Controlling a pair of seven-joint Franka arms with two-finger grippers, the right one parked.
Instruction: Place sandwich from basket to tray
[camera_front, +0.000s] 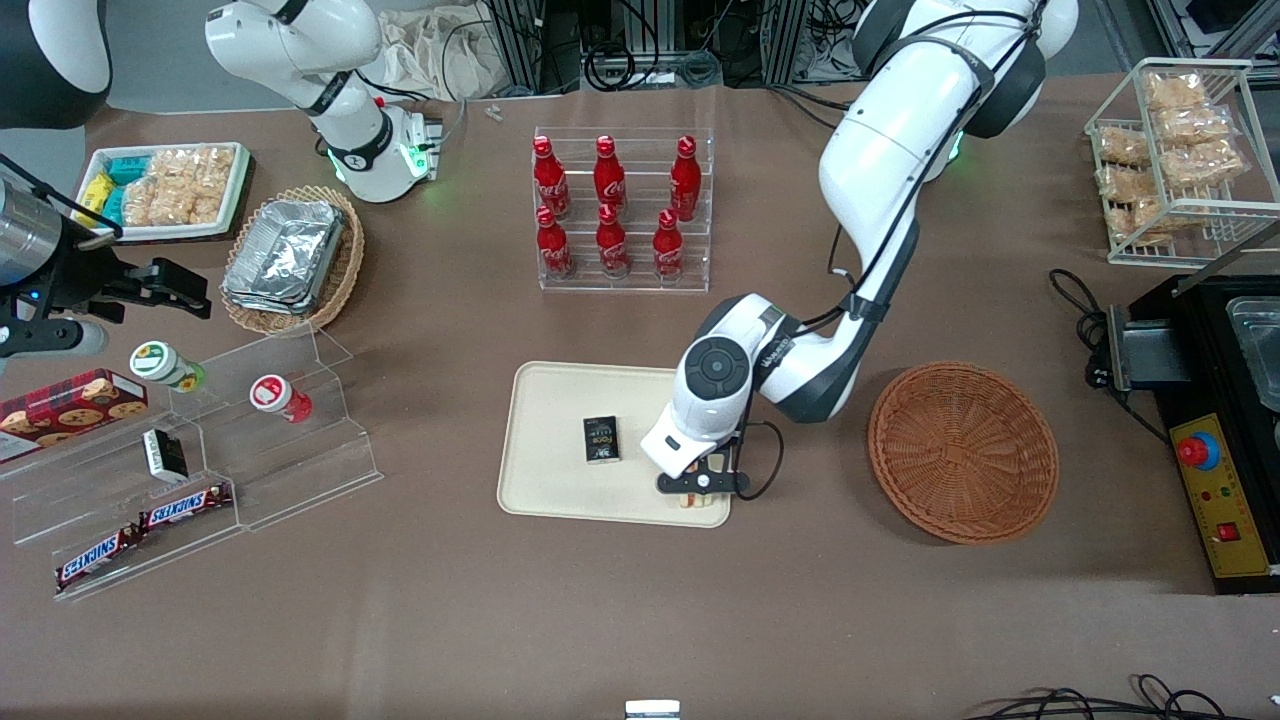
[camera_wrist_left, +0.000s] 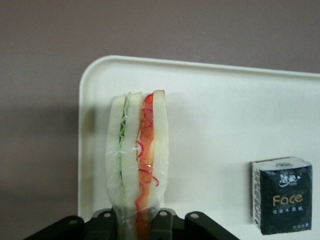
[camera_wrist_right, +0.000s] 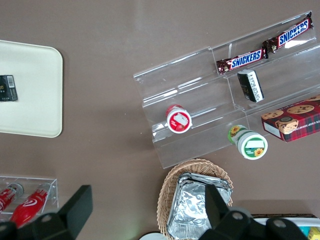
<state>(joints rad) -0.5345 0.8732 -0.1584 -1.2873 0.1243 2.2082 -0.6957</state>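
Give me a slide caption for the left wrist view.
Gripper shut on the wrapped sandwich above the tray, beside a tissue pack.

From the front I see only a sliver of the sandwich under my claw; the arm hides part of the tray.

Six red bottles stand at twelve o'clock from the one cream tray, which carries one tissue pack and one sandwich clamped in the one gripper at the tray's five o'clock corner. There are two wicker baskets, the round basket at three o'clock from the tray and an oval basket at ten o'clock holding what looks like a stack of about three foil containers, though the count is unclear. Toward nine o'clock lie two Snickers bars, two lidded cups, one cookie box and one white snack tray.
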